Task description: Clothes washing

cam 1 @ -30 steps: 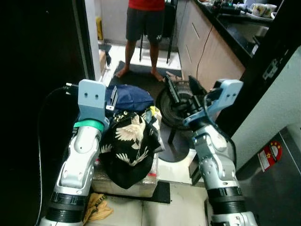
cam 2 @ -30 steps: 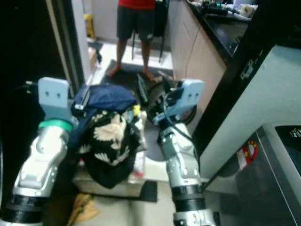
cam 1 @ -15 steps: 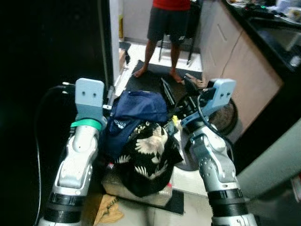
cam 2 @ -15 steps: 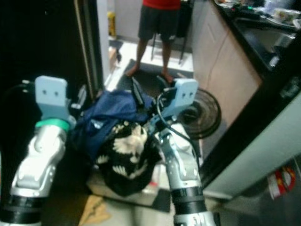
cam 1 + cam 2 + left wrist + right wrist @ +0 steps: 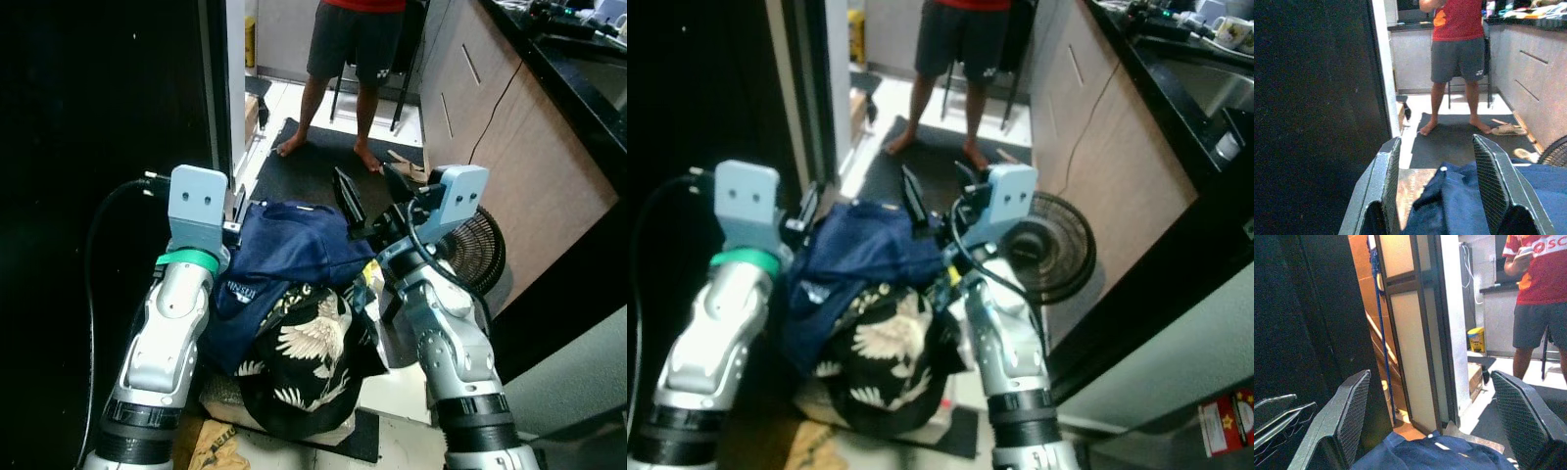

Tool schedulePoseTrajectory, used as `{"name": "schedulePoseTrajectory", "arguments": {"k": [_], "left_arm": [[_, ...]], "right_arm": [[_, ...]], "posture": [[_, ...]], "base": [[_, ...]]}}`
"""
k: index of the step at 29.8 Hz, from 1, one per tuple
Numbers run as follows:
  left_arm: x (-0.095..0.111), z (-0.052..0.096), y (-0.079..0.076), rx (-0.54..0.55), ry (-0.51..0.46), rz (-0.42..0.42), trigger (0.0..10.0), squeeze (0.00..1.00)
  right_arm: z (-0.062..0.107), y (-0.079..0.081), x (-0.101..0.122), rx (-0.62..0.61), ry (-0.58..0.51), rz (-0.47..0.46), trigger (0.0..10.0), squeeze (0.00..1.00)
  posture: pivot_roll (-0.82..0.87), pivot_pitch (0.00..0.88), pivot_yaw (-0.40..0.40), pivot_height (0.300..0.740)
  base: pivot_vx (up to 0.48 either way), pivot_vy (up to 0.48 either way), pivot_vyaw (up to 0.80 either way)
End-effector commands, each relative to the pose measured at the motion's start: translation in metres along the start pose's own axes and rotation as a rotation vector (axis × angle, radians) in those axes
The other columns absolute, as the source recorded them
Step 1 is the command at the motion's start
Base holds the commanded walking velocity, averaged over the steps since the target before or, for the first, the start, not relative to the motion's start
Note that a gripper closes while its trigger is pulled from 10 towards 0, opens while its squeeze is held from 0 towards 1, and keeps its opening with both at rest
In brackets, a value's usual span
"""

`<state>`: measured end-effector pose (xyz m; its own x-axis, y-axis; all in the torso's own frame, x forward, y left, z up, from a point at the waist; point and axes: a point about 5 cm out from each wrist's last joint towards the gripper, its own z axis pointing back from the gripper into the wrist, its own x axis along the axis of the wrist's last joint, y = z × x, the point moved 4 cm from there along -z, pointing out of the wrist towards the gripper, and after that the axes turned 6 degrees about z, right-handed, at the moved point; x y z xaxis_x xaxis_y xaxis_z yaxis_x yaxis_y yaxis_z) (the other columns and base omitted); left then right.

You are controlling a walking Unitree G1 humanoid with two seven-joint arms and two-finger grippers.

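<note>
The robot stood in a narrow kitchen passage with a heap of laundry resting in front of it, between its two forearms: a navy blue garment (image 5: 294,245) on top and a black shirt with a white bird print (image 5: 306,348) sagging below it. The left pincer (image 5: 1437,188) reached forward at the heap's left edge, its fingers (image 5: 1385,181) spread wide with a fold of the blue cloth lying between them, apparently not squeezed. The right pincer (image 5: 1432,416) pointed forward on the heap's right side, its fingers (image 5: 1354,404) likewise spread wide above the blue cloth and pinching nothing.

A person in a red top and dark shorts (image 5: 358,39) stood barefoot on a dark floor mat (image 5: 313,162) ahead, beside a run of kitchen cabinets (image 5: 495,127). A black floor fan (image 5: 475,250) sat just to the right of the right arm. What the heap rested on underneath was hard to make out, perhaps a pale box or basket.

The heap was resting on its support rather than carried by the arms, so the work called for moving slowly and watching the bird-print shirt, which hung low and looked likeliest to slip. The fan and the person ahead left little room, so any turn would need to be tight and unhurried.
</note>
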<state>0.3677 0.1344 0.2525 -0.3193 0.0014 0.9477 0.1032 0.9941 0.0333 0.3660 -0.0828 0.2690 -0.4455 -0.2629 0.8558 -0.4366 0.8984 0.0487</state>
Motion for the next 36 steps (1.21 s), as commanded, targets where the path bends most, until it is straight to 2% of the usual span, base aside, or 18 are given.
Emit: {"name": "schedulePoseTrajectory", "arguments": {"k": [1, 2, 5, 6, 7, 13, 19, 22, 23, 24, 26, 28, 29, 31, 32, 33, 36], "left_arm": [[-0.015, 0.003, -0.007, -0.077, 0.075, 0.037, 10.0, 0.0], [-0.017, 0.005, -0.011, -0.167, 0.113, 0.056, 10.0, 0.0], [-0.017, 0.014, -0.013, -0.344, 0.225, 0.071, 10.0, 0.0], [-0.017, 0.014, -0.013, -0.344, 0.225, 0.071, 10.0, 0.0], [-0.016, 0.018, -0.013, -0.383, 0.268, 0.063, 10.0, 0.0], [-0.018, 0.024, -0.02, -0.386, 0.325, 0.064, 10.0, 0.0], [-0.034, 0.024, -0.039, -0.377, 0.354, -0.001, 10.0, 0.0], [-0.034, 0.024, -0.039, -0.378, 0.355, 0.0, 10.0, 0.0], [-0.04, 0.02, -0.04, -0.364, 0.364, -0.011, 10.0, 0.86], [-0.044, 0.014, -0.039, -0.345, 0.378, -0.02, 10.0, 1.0], [-0.046, 0.01, -0.039, -0.332, 0.388, -0.026, 10.0, 1.0], [-0.046, -0.005, -0.034, -0.282, 0.397, -0.035, 10.0, 1.0], [-0.046, -0.005, -0.034, -0.282, 0.397, -0.035, 10.0, 1.0], [-0.046, -0.017, -0.027, -0.241, 0.405, -0.047, 10.0, 1.0], [-0.046, -0.017, -0.027, -0.241, 0.405, -0.047, 10.0, 1.0], [-0.048, -0.022, -0.022, -0.222, 0.417, -0.058, 10.0, 0.0], [-0.055, -0.026, -0.017, -0.214, 0.442, -0.066, 10.0, 0.0]], "right_arm": [[0.005, -0.007, -0.006, -0.022, 0.026, 0.014, 10.0, 0.0], [0.005, -0.009, -0.007, -0.025, 0.032, 0.025, 10.0, 0.0], [0.008, -0.015, -0.008, -0.034, 0.045, 0.051, 10.0, 0.0], [0.008, -0.015, -0.008, -0.034, 0.045, 0.051, 10.0, 0.0], [0.009, -0.017, -0.009, -0.038, 0.05, 0.059, 10.0, 0.0], [0.011, -0.023, -0.011, -0.055, 0.06, 0.073, 10.0, 0.0], [0.011, -0.022, -0.016, -0.053, 0.077, 0.067, 10.0, 0.0], [0.011, -0.022, -0.016, -0.053, 0.077, 0.067, 10.0, 0.0], [0.011, -0.021, -0.018, -0.053, 0.082, 0.062, 10.0, 0.0], [0.011, -0.021, -0.02, -0.053, 0.088, 0.059, 10.0, 0.0], [0.011, -0.021, -0.022, -0.054, 0.092, 0.057, 10.0, 0.0], [0.011, -0.02, -0.024, -0.05, 0.099, 0.054, 10.0, 0.0], [0.011, -0.02, -0.024, -0.05, 0.099, 0.054, 10.0, 0.0], [0.011, -0.019, -0.026, -0.048, 0.104, 0.053, 10.0, 0.0], [0.011, -0.019, -0.026, -0.048, 0.104, 0.053, 10.0, 0.0], [0.011, -0.018, -0.027, -0.047, 0.107, 0.053, 10.0, 0.0], [0.011, -0.018, -0.028, -0.046, 0.111, 0.054, 10.0, 0.0]], "posture": [[0.03, 0.029, -0.034, 0.74], [0.03, 0.031, -0.035, 0.74], [0.03, 0.037, -0.031, 0.74], [0.03, 0.037, -0.031, 0.74], [0.03, 0.037, -0.031, 0.74], [0.03, 0.042, -0.031, 0.74], [0.03, 0.048, -0.036, 0.74], [0.03, 0.048, -0.036, 0.74], [0.04, 0.054, -0.038, 0.74], [0.04, 0.06, -0.041, 0.74], [0.04, 0.06, -0.041, 0.74], [0.04, 0.065, -0.042, 0.74], [0.04, 0.065, -0.042, 0.74], [0.04, 0.066, -0.042, 0.74], [0.04, 0.066, -0.042, 0.74], [0.04, 0.073, -0.042, 0.74], [0.04, 0.073, -0.042, 0.74]], "base": [[0.0, 0.0, 0.0], [0.0, 0.0, 0.0], [0.0, 0.0, 0.0], [0.0, 0.0, 0.0], [0.0, 0.0, 0.0], [0.0, 0.0, 0.0], [0.0, 0.0, 0.0], [0.0, 0.0, 0.0], [0.0, 0.0, 0.0], [0.0, 0.0, 0.0], [0.0, 0.0, 0.0], [0.0, 0.0, 0.0], [0.0, 0.0, 0.0], [0.0, 0.0, 0.0], [0.0, 0.0, 0.0], [0.0, 0.0, 0.0], [0.0, 0.0, 0.0]]}}
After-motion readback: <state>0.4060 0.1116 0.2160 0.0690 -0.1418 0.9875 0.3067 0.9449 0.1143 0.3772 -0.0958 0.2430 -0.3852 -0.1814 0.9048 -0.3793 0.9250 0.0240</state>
